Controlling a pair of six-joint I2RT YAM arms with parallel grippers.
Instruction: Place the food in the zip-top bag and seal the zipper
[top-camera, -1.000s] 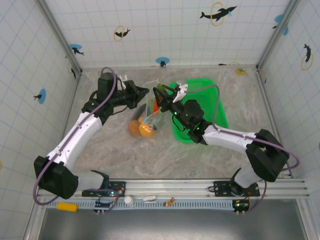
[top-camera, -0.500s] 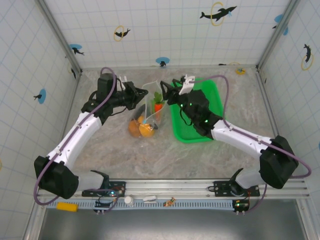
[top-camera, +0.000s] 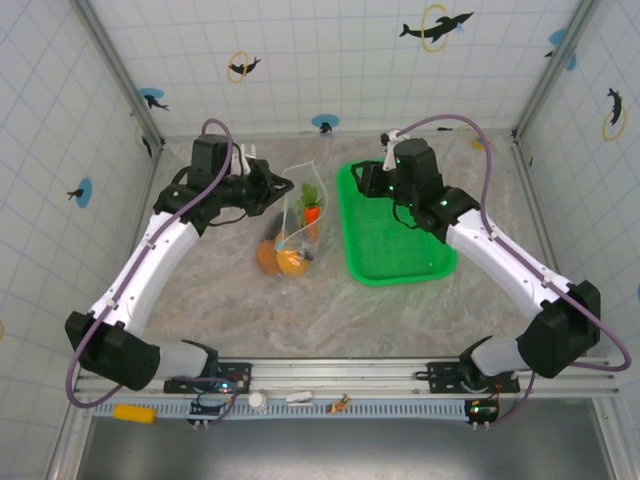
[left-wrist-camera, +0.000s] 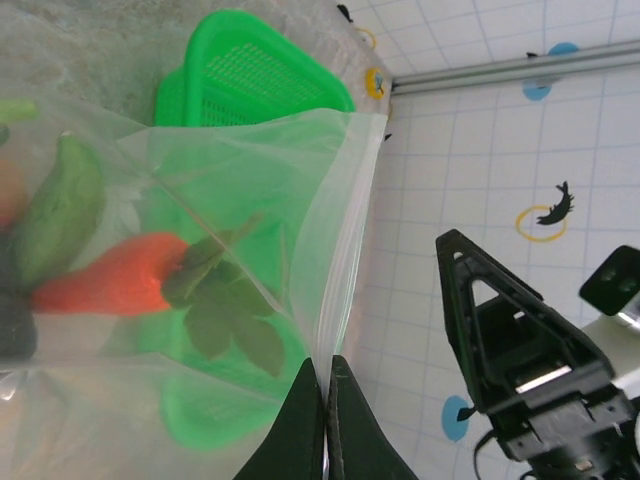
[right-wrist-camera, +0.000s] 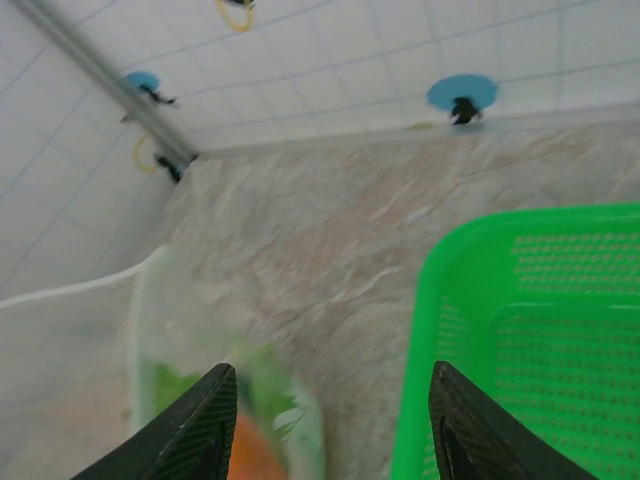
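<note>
- Nearest me, the low end of the bag rests on the desk, weighted by the round orange pieces. I judge that this weight pulls the thin plastic straight below my grip.
- A little farther in, the carrot lies inside the bag with its leafy top toward the mouth. A green piece lies beside it.
- The bag itself is clear, colourless and creased, and floppy enough to fold along its own wrinkles.
- My left pincer is pressed together, pinching the mouth edge of the bag right on the zipper. The zipper shows as a thicker pale band running away from my fingertips.
- I hold it there, I think, to lift the mouth off the desk and steady the strip for zipping. To me it looks unsealed.
- Farther off, my right pincer is spread with nothing between its fingers. It hangs over the far end of the green basket, near the bag's mouth and free to help.
</note>
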